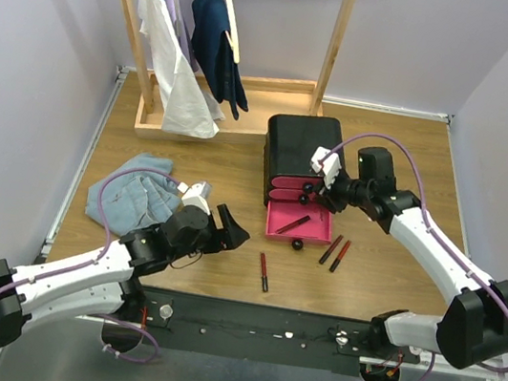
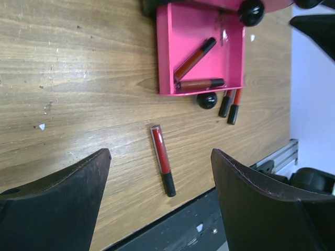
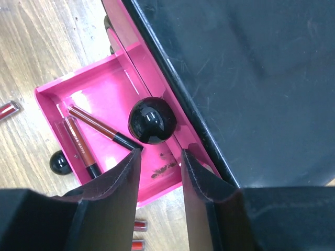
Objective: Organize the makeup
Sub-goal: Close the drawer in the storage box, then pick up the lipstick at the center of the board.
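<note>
One red-black lip tube [image 1: 263,271] lies alone near the table's front edge; in the left wrist view [image 2: 162,164] it sits under my open, empty left gripper [image 2: 161,152], which hovers left of the drawer [image 1: 232,228]. The bottom pink drawer [image 1: 317,231] is pulled out, with two lip tubes [image 2: 194,57] inside it [image 3: 102,128]. Two more tubes [image 1: 335,252] lie on the wood right of it. My right gripper [image 1: 315,197] has its fingers slightly apart, with its tips just short of the black knob [image 3: 152,120] of the drawer above. It holds nothing [image 3: 158,152].
The black box [image 1: 302,143] with pink drawers stands mid-table. A light blue cloth [image 1: 132,195] lies at the left beside my left arm. A wooden clothes rack [image 1: 213,97] with white and navy garments stands at the back. The open drawer's knob [image 2: 207,100] points toward the front edge.
</note>
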